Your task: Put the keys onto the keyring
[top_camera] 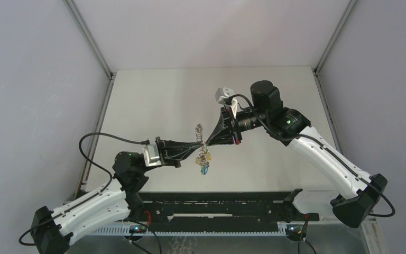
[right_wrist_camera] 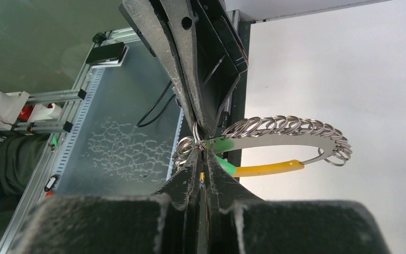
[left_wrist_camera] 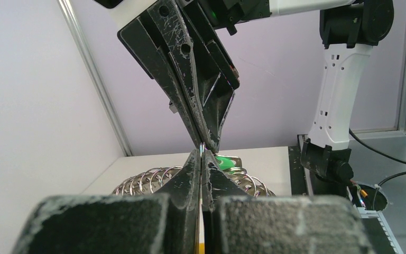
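Above the middle of the table my left gripper (top_camera: 201,147) and right gripper (top_camera: 209,141) meet tip to tip, both shut. Between them hangs the keyring (top_camera: 199,130), a chain of small silvery rings (right_wrist_camera: 285,125) on a curved flat strip with yellow-headed keys. In the left wrist view my left gripper (left_wrist_camera: 202,154) pinches a thin ring of it, and the right fingers (left_wrist_camera: 211,106) come down onto the same spot. My right gripper (right_wrist_camera: 201,153) is shut at that joint. Keys (top_camera: 204,168) with green and blue heads dangle below; one green head (left_wrist_camera: 225,160) shows behind my left fingers.
A black rail (top_camera: 217,211) runs along the near table edge between the arm bases. Grey walls with metal corner posts (top_camera: 90,39) close in the left, right and back sides. The white tabletop (top_camera: 153,106) lies below the held cluster.
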`<move>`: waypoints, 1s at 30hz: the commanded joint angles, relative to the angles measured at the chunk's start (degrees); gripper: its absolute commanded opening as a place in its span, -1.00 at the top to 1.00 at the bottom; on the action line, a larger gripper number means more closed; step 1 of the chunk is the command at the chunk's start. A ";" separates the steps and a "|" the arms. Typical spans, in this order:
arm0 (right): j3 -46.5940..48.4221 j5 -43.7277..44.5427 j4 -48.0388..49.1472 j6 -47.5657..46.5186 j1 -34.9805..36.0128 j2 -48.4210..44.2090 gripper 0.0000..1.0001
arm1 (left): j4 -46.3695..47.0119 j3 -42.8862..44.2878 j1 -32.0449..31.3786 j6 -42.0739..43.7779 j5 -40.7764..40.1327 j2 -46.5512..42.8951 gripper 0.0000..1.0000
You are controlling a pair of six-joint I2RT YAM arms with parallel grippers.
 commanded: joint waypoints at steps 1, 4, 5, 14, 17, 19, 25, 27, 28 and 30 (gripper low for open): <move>0.40 -0.87 -0.65 0.08 -0.37 0.20 1.00 | 6.40 -0.02 -0.35 0.74 -1.28 -0.48 1.00; 0.46 -1.72 -1.00 0.28 -0.37 0.66 1.00 | 7.40 -0.30 -0.35 0.45 -1.77 -0.41 1.00; 0.50 -1.71 -1.39 0.13 -0.44 0.74 1.00 | 7.59 -0.45 -0.35 0.42 -1.98 -0.57 1.00; 0.66 -0.70 -2.76 0.21 -1.16 0.35 1.00 | 8.90 -1.01 -0.35 0.14 -3.17 -1.14 1.00; 0.63 0.00 -2.04 0.68 -0.49 0.91 1.00 | 10.15 -1.25 -0.42 -0.34 -3.42 -0.84 1.00; 0.70 1.03 -1.59 0.50 0.22 0.98 1.00 | 10.94 -1.30 -0.44 -0.69 -3.52 -0.52 0.99; 0.73 4.82 -0.39 -0.97 1.38 -0.27 0.97 | 12.11 -1.48 -0.48 -1.36 -3.63 0.26 1.00; 0.71 5.76 -0.50 -2.39 1.39 -1.35 0.85 | 12.30 -1.62 -0.52 -1.57 -3.61 0.58 1.00; 0.68 6.32 -0.73 -3.35 1.32 -2.01 0.77 | 12.32 -1.66 -0.53 -1.64 -3.52 0.70 1.00; 0.68 7.72 -1.55 -5.64 1.17 -3.41 0.63 | 12.25 -1.88 -0.53 -1.88 -3.41 0.76 0.99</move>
